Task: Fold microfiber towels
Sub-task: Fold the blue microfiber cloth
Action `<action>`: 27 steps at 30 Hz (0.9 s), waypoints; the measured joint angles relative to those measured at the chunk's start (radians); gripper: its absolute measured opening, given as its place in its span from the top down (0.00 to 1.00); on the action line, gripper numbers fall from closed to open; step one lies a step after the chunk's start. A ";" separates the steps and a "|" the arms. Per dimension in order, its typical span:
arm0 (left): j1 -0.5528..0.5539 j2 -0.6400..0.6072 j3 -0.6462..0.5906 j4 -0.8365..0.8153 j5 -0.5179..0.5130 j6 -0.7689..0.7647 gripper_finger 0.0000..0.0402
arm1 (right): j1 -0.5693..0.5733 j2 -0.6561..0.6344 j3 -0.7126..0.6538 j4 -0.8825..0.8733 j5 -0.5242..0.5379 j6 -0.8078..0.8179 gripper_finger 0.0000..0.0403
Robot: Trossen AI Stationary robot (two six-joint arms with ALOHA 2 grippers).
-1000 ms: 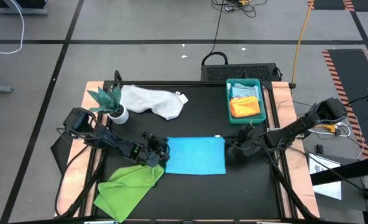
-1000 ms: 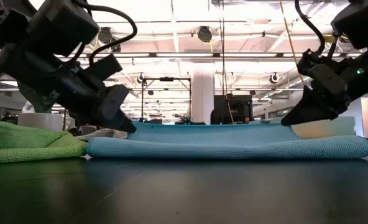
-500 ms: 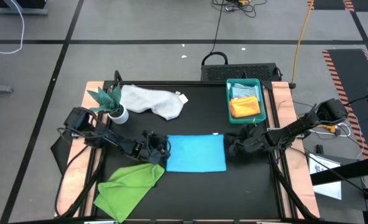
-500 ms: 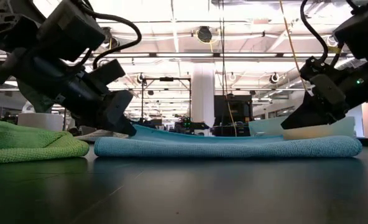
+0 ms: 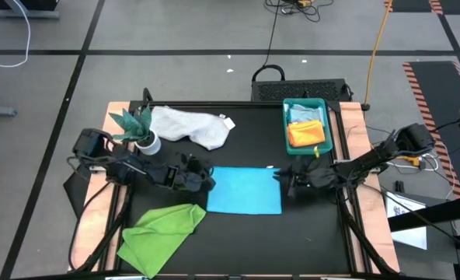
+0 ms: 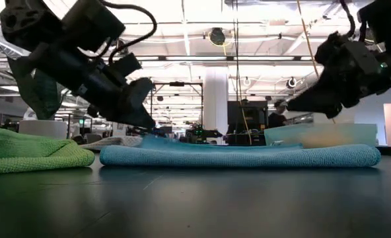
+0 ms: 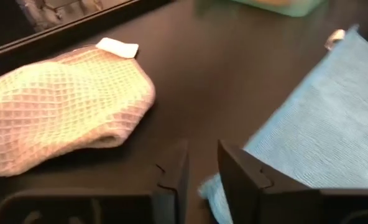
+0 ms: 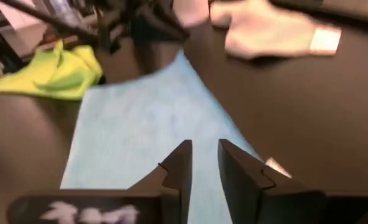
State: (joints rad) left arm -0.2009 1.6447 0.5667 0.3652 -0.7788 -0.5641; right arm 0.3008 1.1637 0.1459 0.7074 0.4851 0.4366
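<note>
1. Nearest the front edge: lime green towel (image 5: 162, 232), crumpled at the left corner, untouched, closer to the left arm.
2. Mid-table: turquoise-blue towel (image 5: 245, 191), lying flat as a folded rectangle, long axis running left to right between the two arms.
3. Just off its left short edge, raised above it: left gripper (image 5: 201, 177), fingers parted by a narrow slot in the wrist view, holding nothing.
4. Just off its right short edge, also lifted clear: right gripper (image 5: 283, 180), likewise slightly parted and empty; cloth straight ahead of and below its fingertips.
5. Probably a release after one fold; for a second fold, each short edge within equal reach of its own arm.
6. Farther back: white-grey towel (image 5: 191, 127) bunched beside the plant (image 5: 137, 128).
7. Far right: teal tray (image 5: 285, 127) holding the orange towel (image 5: 306, 134) and pale blue towel (image 5: 304, 114).
</note>
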 joint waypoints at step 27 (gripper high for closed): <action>0.023 0.051 0.000 0.078 0.053 0.066 0.71 | -0.080 0.192 0.062 0.017 0.116 0.077 1.00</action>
State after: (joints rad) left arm -0.1774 1.6960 0.5663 0.4430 -0.7256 -0.4976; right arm 0.2205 1.3555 0.2082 0.7245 0.6014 0.5134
